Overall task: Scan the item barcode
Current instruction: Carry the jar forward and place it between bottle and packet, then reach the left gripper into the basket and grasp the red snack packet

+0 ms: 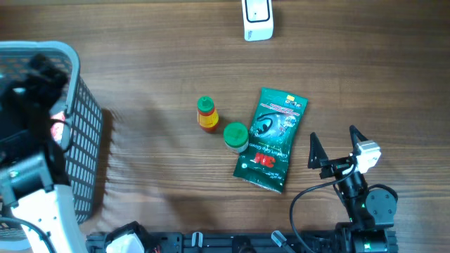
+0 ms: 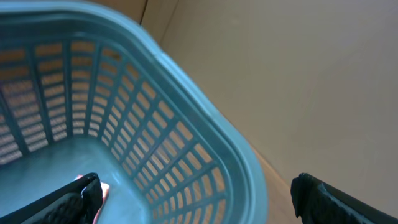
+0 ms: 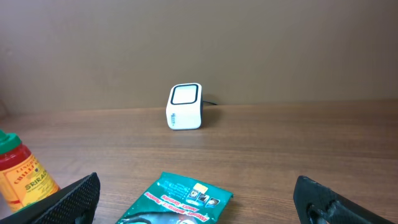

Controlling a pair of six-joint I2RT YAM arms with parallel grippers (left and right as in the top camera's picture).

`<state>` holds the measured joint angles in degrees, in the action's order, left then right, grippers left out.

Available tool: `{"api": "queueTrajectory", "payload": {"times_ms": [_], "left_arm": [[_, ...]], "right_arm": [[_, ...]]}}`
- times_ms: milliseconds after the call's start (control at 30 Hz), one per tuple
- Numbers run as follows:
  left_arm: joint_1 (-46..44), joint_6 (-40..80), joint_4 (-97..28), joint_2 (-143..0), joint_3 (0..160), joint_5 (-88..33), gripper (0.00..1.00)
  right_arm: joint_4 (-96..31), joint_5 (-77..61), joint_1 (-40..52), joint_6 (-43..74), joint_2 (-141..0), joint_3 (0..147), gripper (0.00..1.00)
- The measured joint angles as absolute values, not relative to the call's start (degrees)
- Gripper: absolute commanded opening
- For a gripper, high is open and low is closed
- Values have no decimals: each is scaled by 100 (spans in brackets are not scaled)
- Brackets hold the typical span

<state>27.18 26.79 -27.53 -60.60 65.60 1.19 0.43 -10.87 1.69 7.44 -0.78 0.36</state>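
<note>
Item: green packet [image 1: 271, 140], glossy, lying flat, with a black-and-white graphic, red lettering and a yellow tag at its far end. We find it just ahead of our right gripper's [image 1: 335, 144] released, wide-spread fingers. White scanner [image 1: 257, 19]: farther ahead. Left gripper [image 2: 196, 183]: spread empty over the blue basket [image 2: 205, 124].
</note>
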Motion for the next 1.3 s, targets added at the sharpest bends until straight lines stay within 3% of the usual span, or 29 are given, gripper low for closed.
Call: {"api": "queueTrajectory", "payload": {"times_ms": [100, 167, 233, 533, 833, 1067, 1233, 1300], "left_arm": [[3424, 2891, -2902, -6431, 6587, -467, 99], [3730, 2969, -3074, -6923, 6598, -731, 86], [3833, 3057, -3221, -7463, 6604, -854, 80], [3892, 3074, -3564, -9644, 6615, -932, 84], [3907, 2814, -3232, -10029, 6615, 325, 83], [3907, 2644, -3063, -10064, 6615, 537, 67], [3907, 2620, -3061, -10492, 6670, 572, 65], [3907, 2620, -3087, -10551, 6724, 563, 52]], "right_arm": [[43, -1087, 169, 744, -78, 36, 100], [43, -1087, 169, 744, -78, 36, 100], [43, -1087, 169, 744, -78, 36, 100], [43, -1087, 169, 744, -78, 36, 100], [43, -1087, 169, 744, -78, 36, 100], [43, -1087, 169, 744, -78, 36, 100], [43, -1087, 169, 744, -78, 36, 100], [43, -1087, 169, 744, -78, 36, 100]]}}
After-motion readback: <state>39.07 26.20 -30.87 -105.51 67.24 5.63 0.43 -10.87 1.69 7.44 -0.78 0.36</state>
